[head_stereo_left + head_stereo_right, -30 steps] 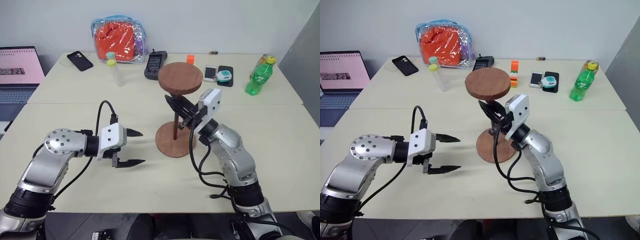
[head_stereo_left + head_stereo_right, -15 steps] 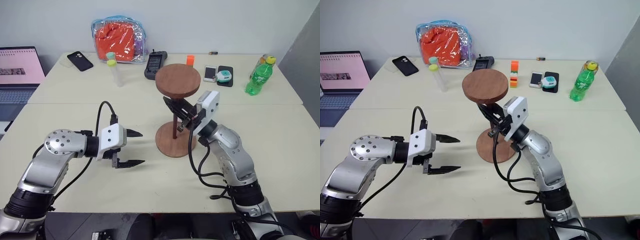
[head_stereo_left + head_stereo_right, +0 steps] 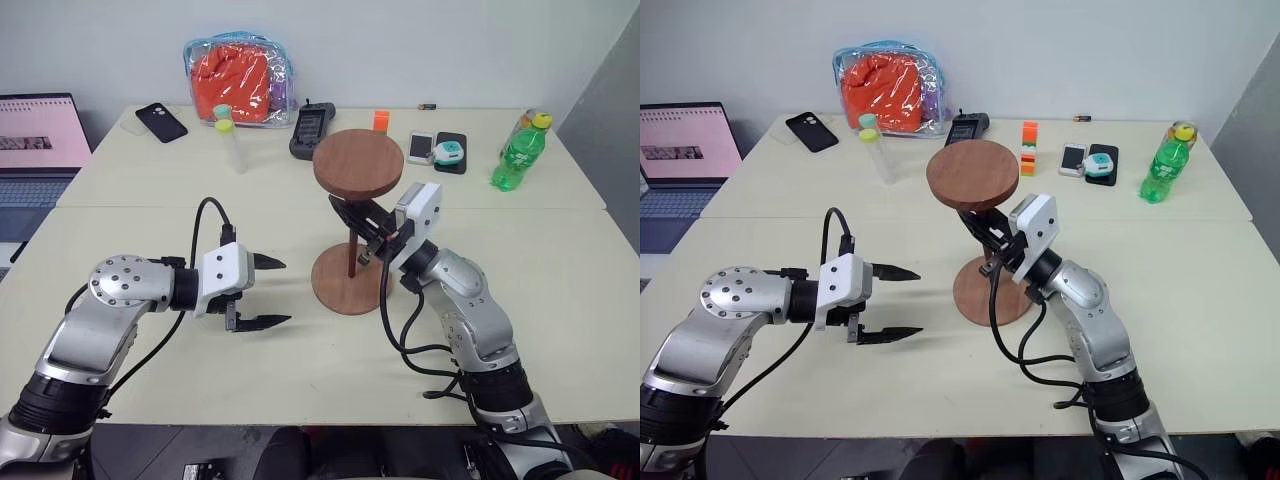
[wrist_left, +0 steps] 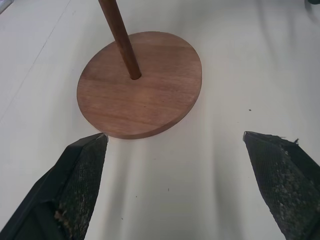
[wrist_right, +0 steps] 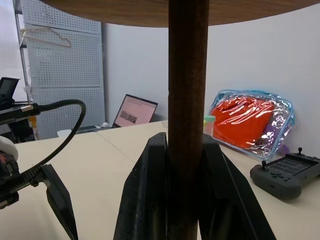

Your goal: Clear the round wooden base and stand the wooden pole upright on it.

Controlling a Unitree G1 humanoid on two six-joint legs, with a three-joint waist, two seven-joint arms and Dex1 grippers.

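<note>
Pole (image 3: pixel 351 250) upright on round wooden base (image 3: pixel 345 288) mid-table, foot in the centre hole, smaller disc (image 3: pixel 358 165) on top; clenched on its shaft, right gripper (image 3: pixel 362 229); left gripper (image 3: pixel 262 293) just beside the base, fingers spread wide, empty; farther back on table (image 3: pixel 150 190), green bottle (image 3: pixel 519 152), orange-filled pouch (image 3: pixel 238 78), phones, laptop (image 3: pixel 38 135)
</note>
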